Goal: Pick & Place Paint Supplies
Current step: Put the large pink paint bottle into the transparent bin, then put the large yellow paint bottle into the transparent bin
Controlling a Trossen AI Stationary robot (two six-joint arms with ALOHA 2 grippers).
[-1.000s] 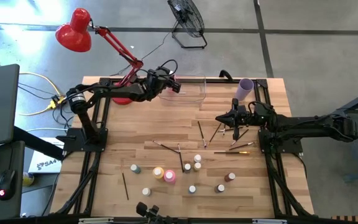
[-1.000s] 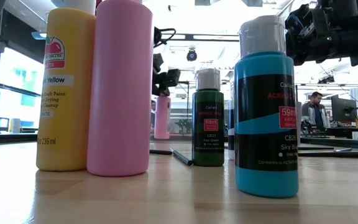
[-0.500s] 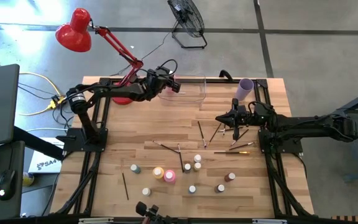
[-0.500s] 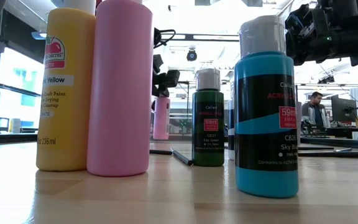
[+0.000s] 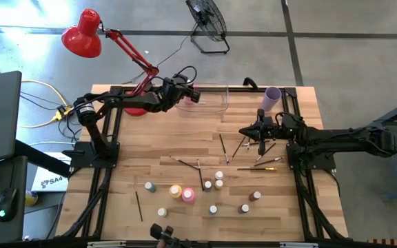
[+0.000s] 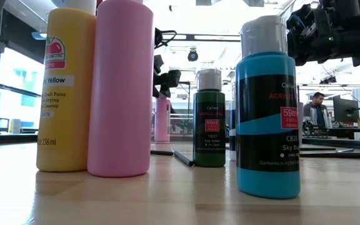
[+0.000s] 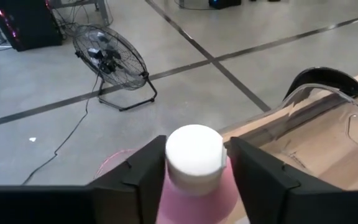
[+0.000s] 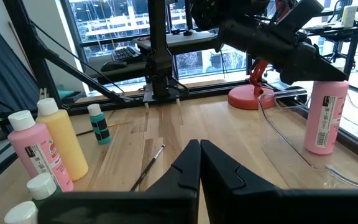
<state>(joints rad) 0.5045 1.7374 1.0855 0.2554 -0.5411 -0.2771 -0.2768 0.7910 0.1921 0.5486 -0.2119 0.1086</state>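
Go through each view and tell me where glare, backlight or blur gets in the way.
Low view: bright windows behind backlight the yellow bottle and pink bottle; the room beyond is soft. Right wrist view: window glare behind the left gripper. Left wrist view: white cap is soft, nearly washed out. High view: evenly lit.

Bottle in bin, brushes mid-table, bottles in front

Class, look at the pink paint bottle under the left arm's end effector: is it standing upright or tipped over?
Upright. The pink paint bottle stands on its base in the clear bin, white cap topmost between the left end effector fingers.
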